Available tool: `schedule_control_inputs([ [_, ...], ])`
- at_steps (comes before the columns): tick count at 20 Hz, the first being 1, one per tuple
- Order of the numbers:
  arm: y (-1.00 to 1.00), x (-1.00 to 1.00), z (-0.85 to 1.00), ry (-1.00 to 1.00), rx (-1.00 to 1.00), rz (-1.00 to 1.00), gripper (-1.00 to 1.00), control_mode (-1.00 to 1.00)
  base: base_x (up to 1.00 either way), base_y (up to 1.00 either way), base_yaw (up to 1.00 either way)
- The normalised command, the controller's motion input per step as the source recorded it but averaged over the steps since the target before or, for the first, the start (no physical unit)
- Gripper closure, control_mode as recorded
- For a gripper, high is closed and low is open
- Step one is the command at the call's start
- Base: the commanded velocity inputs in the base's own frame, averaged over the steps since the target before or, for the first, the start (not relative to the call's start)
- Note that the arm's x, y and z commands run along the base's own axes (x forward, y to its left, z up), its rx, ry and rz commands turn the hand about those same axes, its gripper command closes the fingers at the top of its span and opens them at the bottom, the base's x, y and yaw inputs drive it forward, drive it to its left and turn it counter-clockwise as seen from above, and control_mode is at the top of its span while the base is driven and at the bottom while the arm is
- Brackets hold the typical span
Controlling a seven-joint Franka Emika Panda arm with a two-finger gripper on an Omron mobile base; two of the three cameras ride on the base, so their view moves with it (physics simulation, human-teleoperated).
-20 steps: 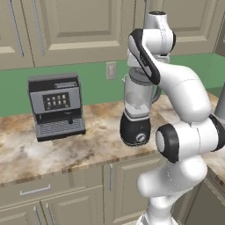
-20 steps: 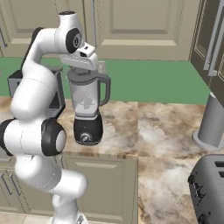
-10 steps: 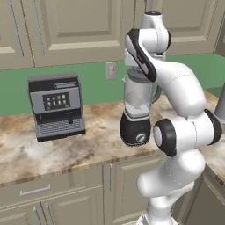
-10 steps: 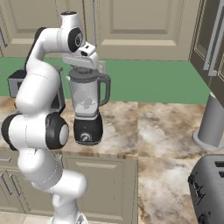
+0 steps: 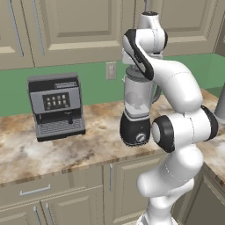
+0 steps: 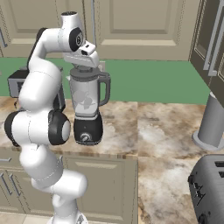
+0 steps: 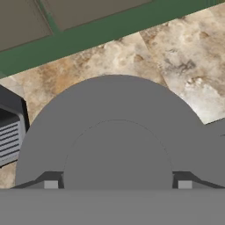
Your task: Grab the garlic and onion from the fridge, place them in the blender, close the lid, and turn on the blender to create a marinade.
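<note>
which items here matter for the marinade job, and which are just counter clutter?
Job items:
- blender, jar with pale pieces inside
- lid, held just above the jar top
- gripper, jaws closed on the lid's knob

Clutter:
- coffee machine
- toaster
- grey cylinder at counter's right end
- wall outlet

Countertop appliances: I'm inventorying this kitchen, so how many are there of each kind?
Blender: 1
Coffee machine: 1
Toaster: 1
Total: 3
</note>
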Motion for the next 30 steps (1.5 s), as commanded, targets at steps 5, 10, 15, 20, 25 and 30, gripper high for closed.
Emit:
schedule_control_inputs([
  [5,0.20,-0.12,-0.38,0.00,0.00,0.00,1.00,-1.00,0.00,0.00,0.00],
  [10,0.12,-0.15,-0.03,0.00,0.01,0.00,1.00,-1.00,0.00,0.00,0.00],
  [15,0.00,0.00,0.00,0.00,0.00,0.00,1.00,-1.00,0.00,0.00,0.00],
  [20,0.00,0.00,-0.11,0.00,0.00,0.00,1.00,-1.00,0.00,0.00,0.00],
  [25,0.00,0.00,-0.33,0.00,0.00,0.00,1.00,-1.00,0.00,0.00,0.00],
  [30,0.00,0.00,-0.28,-0.03,0.00,0.00,1.00,-1.00,0.00,0.00,0.00],
])
